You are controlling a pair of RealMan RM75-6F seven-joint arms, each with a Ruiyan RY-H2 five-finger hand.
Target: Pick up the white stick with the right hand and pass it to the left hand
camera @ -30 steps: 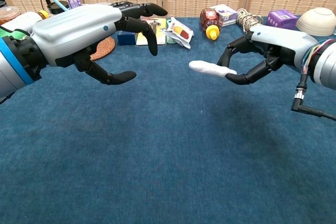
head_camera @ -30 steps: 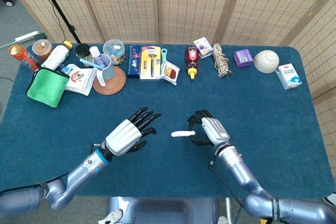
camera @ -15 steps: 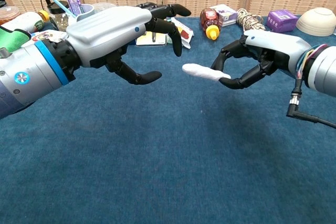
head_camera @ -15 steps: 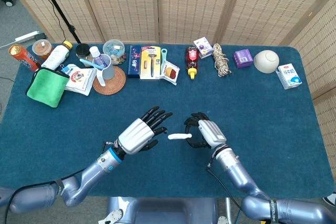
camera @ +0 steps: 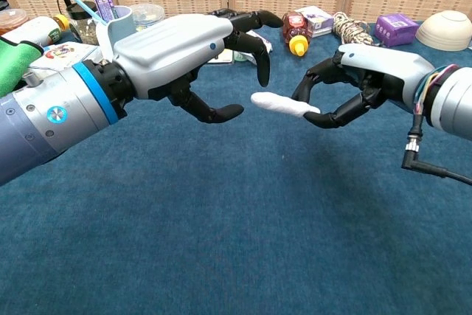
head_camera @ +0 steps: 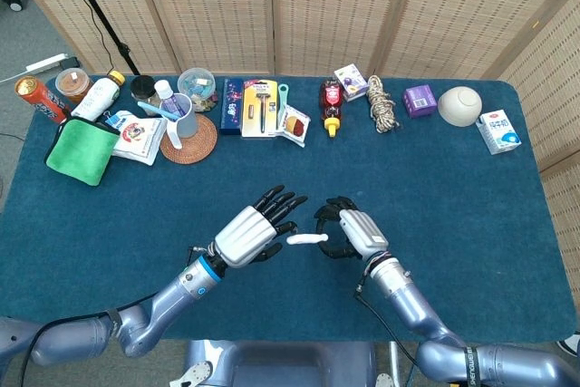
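In the head view the short white rounded stick (head_camera: pixel 307 239) lies level above the dark blue carpeted table (head_camera: pixel 471 215), pinched at its right end between the thumb and black fingertips of the silver-backed right hand (head_camera: pixel 349 231), its free end pointing at the silver-backed left hand (head_camera: pixel 254 232); the left hand's black fingers are spread apart and hold nothing, their tips just beside the stick's free end, and whether any of them touches it cannot be told from above. The right hand's palm is hidden under its own shell. In the chest view the stick (camera: pixel 279 104) juts leftward out of the right hand (camera: pixel 354 88), clamped between thumb below and fingers above, while the left hand (camera: pixel 193 57) hangs open with one finger curved over the stick's tip and the thumb (camera: pixel 214 112) below and apart from it; the left forearm is cut off by the frame edge. Compared with half a second ago, the left hand has come closer, narrowing the gap to the stick
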